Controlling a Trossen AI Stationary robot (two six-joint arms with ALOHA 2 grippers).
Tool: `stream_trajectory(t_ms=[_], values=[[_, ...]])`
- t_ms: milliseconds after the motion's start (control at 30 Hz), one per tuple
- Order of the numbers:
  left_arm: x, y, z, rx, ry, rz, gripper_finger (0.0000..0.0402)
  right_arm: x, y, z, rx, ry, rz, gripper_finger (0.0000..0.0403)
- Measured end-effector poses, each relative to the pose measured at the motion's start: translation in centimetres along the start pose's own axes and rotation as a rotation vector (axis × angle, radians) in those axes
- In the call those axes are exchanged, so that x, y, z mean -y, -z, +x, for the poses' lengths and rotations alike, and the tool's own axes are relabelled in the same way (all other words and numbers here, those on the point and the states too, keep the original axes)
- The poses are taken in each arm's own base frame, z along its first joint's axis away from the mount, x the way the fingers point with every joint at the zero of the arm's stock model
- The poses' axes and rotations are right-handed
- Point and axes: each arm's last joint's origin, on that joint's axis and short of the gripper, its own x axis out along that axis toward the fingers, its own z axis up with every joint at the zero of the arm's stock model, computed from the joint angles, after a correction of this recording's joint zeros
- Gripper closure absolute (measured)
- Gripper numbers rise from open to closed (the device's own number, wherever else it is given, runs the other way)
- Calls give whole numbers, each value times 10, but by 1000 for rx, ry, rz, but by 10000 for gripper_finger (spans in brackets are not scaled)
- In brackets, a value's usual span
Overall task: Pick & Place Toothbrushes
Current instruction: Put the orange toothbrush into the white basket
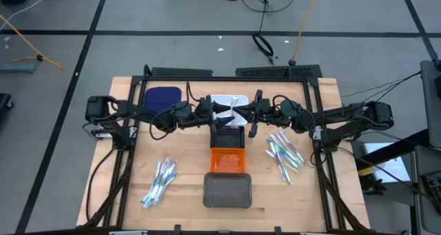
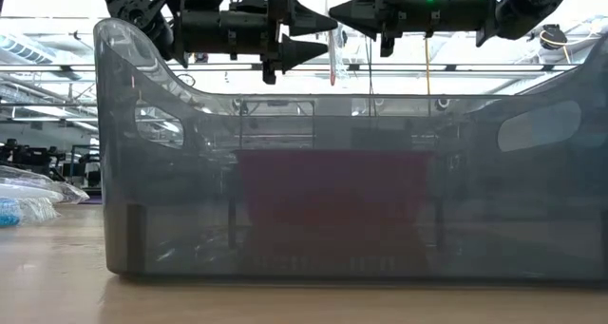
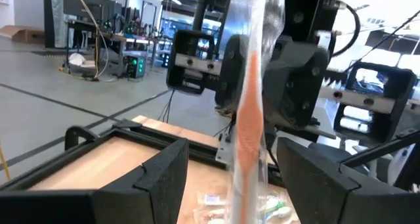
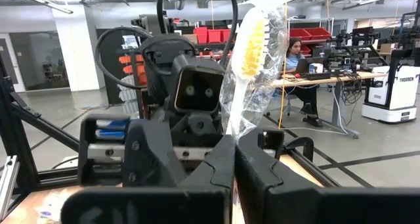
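Note:
Above the black tray (image 1: 227,135) my right gripper (image 4: 233,159) is shut on a toothbrush (image 4: 252,60) in a clear wrapper, with an orange-red handle and pale yellow bristles. It stands upright between the two arms (image 1: 231,113). My left gripper (image 3: 233,152) faces it from the table's left, open, one finger on each side of the handle (image 3: 248,125) without touching. Loose wrapped toothbrushes lie in a pile at the near left (image 1: 160,180) and another at the right (image 1: 284,152). My right gripper pinches the wrapped toothbrush between its two fingers, on the wrapper and handle below the bristle head (image 4: 231,129). The fingers (image 4: 262,171) come nearly level from the table's right and lie across the stick. It is lifted clear and upright, head up, lower end (image 2: 332,67) hanging below.
A row of trays runs from far to near: white (image 1: 238,99), black, orange (image 1: 229,160), grey (image 1: 227,191). The grey one's translucent wall (image 2: 332,191) fills the low view. A dark blue pad (image 1: 162,97) lies at the far left. A black frame (image 1: 313,90) edges the table.

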Motion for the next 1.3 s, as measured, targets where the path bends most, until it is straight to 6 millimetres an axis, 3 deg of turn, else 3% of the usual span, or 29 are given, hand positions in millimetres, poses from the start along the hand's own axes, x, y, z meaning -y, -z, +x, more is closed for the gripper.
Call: stream_trajectory(t_ms=[233,367,867,1300], values=[[0,5,2,0,3,8,170,0,0,0,-5,0,0,403],[0,3,2,13,6,7,191,0,1,0,-8,1,0,403],[1,5,1,-5,25,31,388,0,1,0,-10,1,0,403],[1,5,1,-13,28,31,399,0,2,0,-23,2,0,386]])
